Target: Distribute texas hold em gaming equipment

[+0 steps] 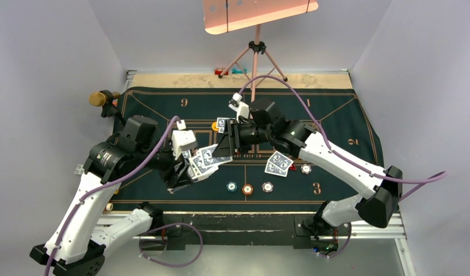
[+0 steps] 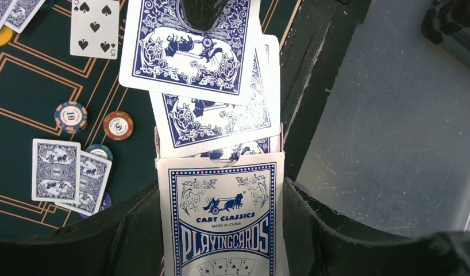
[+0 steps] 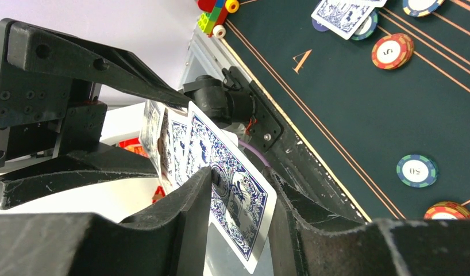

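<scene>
My left gripper (image 1: 183, 174) is shut on a white-and-blue card box (image 2: 221, 218), which stands upright between its jaws. Blue-backed cards (image 2: 218, 115) stick out of the box top and fan out in the top view (image 1: 205, 156). My right gripper (image 1: 227, 145) meets the fan and is partly open, with one fingertip pressed on the topmost card (image 3: 238, 192), which lies against its left finger. One right finger (image 2: 201, 10) overlaps that card (image 2: 189, 49). On the felt lie a card pair (image 1: 278, 164), a single card (image 1: 223, 125), and teal (image 1: 231, 186), orange-brown (image 1: 247, 188) and white (image 1: 268, 187) chips.
The green felt mat (image 1: 336, 121) covers the table. Another white chip (image 1: 305, 168) and an orange chip (image 1: 215, 125) lie on it. A face-up five of spades (image 2: 95, 29) lies beyond the box. A tripod (image 1: 257, 52) and toy bricks (image 3: 215, 14) stand at the far edge.
</scene>
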{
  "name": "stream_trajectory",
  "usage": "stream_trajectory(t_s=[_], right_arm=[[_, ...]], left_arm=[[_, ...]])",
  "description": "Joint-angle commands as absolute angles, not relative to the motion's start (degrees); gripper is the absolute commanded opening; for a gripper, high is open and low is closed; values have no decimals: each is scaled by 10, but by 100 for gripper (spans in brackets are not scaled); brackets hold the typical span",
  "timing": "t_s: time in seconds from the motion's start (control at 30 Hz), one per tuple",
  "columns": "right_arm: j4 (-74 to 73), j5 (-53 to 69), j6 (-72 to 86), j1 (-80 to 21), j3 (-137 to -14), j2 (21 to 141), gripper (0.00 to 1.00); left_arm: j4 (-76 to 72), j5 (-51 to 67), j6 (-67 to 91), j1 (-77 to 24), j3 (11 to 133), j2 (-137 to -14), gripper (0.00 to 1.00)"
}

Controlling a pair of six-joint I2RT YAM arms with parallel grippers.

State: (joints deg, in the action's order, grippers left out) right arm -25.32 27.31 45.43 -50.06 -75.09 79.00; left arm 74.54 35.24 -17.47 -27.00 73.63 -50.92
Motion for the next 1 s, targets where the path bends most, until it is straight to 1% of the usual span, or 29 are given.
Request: stream_trajectory(t_s=[0.0, 0.1, 0.27, 0.57, 0.7, 0.97], right_arm=[[-282, 242, 428, -497, -792, 774, 40], [-292, 235, 416, -497, -806, 776, 39], [-307, 230, 396, -498, -824, 783, 32], [-351, 190, 355, -506, -858, 791, 30], [-362, 174, 345, -510, -870, 793, 26], [-346, 184, 338, -517, -885, 786, 22]], left_arm=[[722, 363, -164, -266, 754, -501, 2], [721, 362, -164, -266, 753, -500, 2], [721, 360, -163, -266, 750, -499, 2], [720, 360, -161, -266, 750, -498, 2], [719, 361, -160, -266, 750, -500, 2], [718, 360, -159, -266, 750, -502, 2]])
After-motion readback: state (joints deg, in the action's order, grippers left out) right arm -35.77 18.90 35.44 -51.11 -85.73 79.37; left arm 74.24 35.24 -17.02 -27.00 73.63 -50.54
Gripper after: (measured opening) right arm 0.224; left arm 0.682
